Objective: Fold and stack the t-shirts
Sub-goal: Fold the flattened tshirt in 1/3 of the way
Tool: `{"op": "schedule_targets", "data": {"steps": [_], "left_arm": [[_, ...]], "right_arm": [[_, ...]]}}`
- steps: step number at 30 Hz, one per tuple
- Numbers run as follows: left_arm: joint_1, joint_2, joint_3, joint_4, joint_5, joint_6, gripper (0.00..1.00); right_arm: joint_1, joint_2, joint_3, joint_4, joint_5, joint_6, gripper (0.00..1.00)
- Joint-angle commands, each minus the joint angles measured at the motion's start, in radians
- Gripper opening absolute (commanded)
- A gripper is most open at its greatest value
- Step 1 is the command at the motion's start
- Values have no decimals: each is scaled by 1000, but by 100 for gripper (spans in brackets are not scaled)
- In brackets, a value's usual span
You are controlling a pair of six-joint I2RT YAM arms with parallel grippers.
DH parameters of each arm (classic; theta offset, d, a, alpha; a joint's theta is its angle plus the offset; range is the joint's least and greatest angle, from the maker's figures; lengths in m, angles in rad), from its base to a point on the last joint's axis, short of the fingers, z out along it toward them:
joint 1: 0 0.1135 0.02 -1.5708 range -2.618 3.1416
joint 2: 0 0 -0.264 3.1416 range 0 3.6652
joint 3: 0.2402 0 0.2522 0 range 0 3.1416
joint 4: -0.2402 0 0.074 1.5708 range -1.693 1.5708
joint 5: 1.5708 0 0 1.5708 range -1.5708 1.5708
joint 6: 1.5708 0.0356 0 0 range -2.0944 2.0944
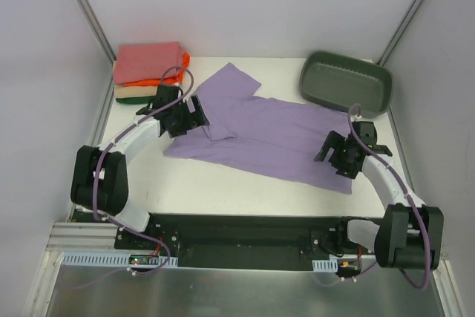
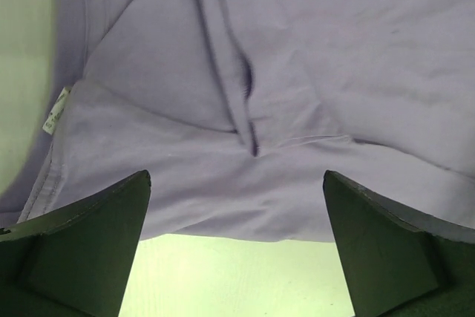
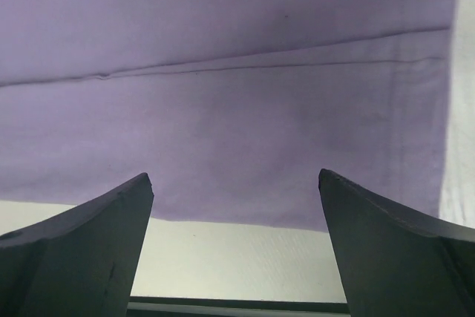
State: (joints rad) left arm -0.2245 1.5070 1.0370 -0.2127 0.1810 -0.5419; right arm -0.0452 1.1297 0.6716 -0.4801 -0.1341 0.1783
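Observation:
A lavender t-shirt [image 1: 267, 135] lies spread across the middle of the white table, one sleeve folded over at its far left. My left gripper [image 1: 191, 118] is open over the shirt's left end, by the collar; the left wrist view shows the shirt [image 2: 282, 72] with its label [image 2: 55, 111] off to the left and its near edge between the open jaws. My right gripper [image 1: 335, 155] is open over the shirt's right hem; the right wrist view shows the hem [image 3: 245, 109]. A stack of folded shirts [image 1: 148, 64], salmon-pink on top, then orange, tan and dark green, sits at the far left corner.
A grey-green plastic tub [image 1: 345, 82] stands at the far right corner. Bare white table [image 1: 223, 183] runs along the near side of the shirt. Grey walls enclose the table on three sides.

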Motion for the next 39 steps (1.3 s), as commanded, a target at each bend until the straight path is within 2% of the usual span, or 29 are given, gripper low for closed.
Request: {"op": "schedule_targets", "data": {"steps": [1,6,10,13,17,22,25,28,34,39], "left_arm": [[7,103,-54,13,17,-46,99],[20,142,-120,10,-9,-81,99],[31,53,-251,-25,-86,-113,99],[31,-80,-392,-77,-146,-159,99],[31,-313,-598,-138,-144,-257,99],[30,-658,-747,-292,-175,-358,99],[30,-830,-753,-347,-230,-366,99],[30,-913,-703,-369,-233,-334,99],[24,-878,-551,-386,-126,-280,99],[-74,-780,-450,-379,-175,-297,99]], "right_arm": [[38,123,6,63,-65,-40,96],[38,246,11,58,-30,-36,96],[36,242,8,29,28,-42,96],[36,223,0,-1,53,-42,96],[38,185,-49,-11,-7,-54,96],[36,171,-61,-46,28,-72,96],[38,186,-53,-28,18,-71,96],[41,156,-63,-5,-42,-79,96],[64,-49,-87,-43,-27,-86,96],[65,-183,-83,-89,-7,-62,96]]}}
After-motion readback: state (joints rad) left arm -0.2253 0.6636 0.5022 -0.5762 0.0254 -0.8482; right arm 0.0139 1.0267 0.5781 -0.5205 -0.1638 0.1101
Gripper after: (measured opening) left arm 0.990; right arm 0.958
